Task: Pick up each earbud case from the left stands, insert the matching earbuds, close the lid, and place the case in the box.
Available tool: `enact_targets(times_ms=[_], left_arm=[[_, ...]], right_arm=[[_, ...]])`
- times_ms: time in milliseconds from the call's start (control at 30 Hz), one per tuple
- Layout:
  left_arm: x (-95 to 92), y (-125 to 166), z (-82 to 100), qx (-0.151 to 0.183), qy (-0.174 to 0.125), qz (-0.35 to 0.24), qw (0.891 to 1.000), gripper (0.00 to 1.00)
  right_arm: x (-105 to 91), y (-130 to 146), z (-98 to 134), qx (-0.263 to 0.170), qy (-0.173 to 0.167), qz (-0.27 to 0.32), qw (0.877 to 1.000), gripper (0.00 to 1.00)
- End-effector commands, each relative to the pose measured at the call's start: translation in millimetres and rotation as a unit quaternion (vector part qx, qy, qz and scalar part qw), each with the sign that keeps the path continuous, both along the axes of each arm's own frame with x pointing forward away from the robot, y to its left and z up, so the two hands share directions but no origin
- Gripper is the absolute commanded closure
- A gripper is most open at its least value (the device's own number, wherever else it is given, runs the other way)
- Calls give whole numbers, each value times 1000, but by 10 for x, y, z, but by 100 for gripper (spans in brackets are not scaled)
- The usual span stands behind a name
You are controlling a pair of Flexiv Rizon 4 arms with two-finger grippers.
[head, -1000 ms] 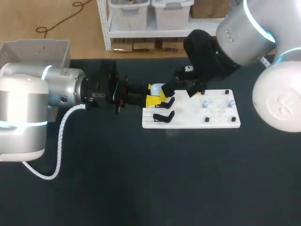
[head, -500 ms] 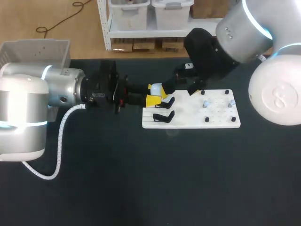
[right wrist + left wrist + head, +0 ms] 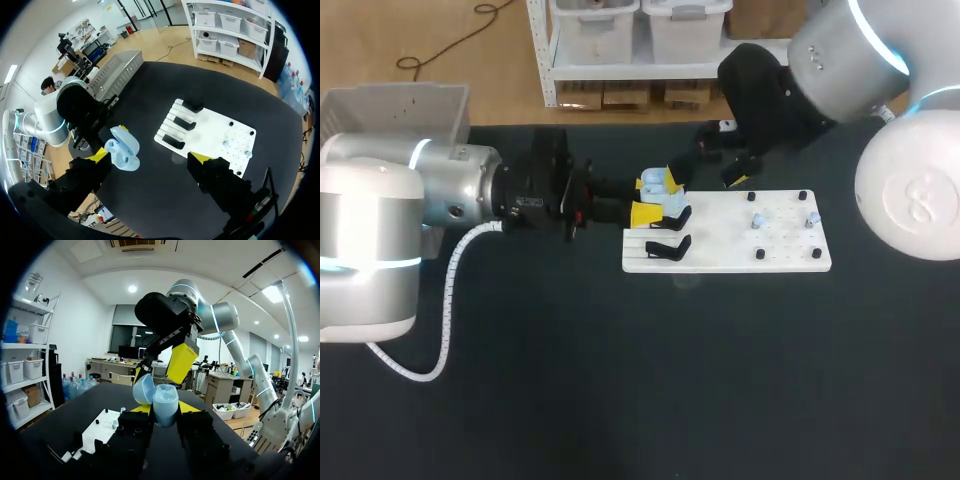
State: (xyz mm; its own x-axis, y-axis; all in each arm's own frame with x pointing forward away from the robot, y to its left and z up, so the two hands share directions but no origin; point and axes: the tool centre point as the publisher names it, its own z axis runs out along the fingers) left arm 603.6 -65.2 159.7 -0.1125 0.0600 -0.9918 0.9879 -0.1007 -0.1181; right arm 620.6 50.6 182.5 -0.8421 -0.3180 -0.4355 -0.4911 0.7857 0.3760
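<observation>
My left gripper [image 3: 648, 200] is shut on a light blue earbud case [image 3: 658, 190] and holds it in the air over the left end of the white board [image 3: 790, 255]. In the left wrist view the case [image 3: 165, 407] sits between my yellow tips with its lid [image 3: 143, 389] swung open. My right gripper [image 3: 705, 180] hangs open just beyond the case, holding nothing. In the right wrist view the case [image 3: 124, 150] lies close beside one fingertip [image 3: 99, 155]. Small pale earbuds [image 3: 757, 222] rest on the board's right half. Black stands [image 3: 668, 247] line its left end.
A grey box [image 3: 395, 110] stands at the table's far left corner, also seen behind my left arm [image 3: 75, 107] as the box [image 3: 117, 67]. Short black pegs [image 3: 760, 254] stick up from the board. Dark tabletop stretches in front of the board.
The case's lid has swung open. My right gripper has drawn back a little toward the far side. My left gripper has held still.
</observation>
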Motion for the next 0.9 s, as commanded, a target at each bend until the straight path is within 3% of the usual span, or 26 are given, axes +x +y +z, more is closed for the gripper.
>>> enact_targets(times_ms=[33,133,267,433,900], left_arm=[[0,6,24,-3,-6,0,1000,100],[-4,8,39,-4,-15,0,1000,100],[-9,18,59,-4,-24,4,1000,100],[-15,27,66,-6,-31,5,999,100],[-30,30,80,-7,-48,-7,999,100]], right_arm=[[-70,-107,64,2,-35,-11,999,0],[-56,-200,155,-2,-66,-16,998,0],[-36,-383,218,-44,-94,-22,994,0],[16,-672,142,-111,-93,-37,989,0],[170,-1173,-205,-210,-69,-47,974,0]])
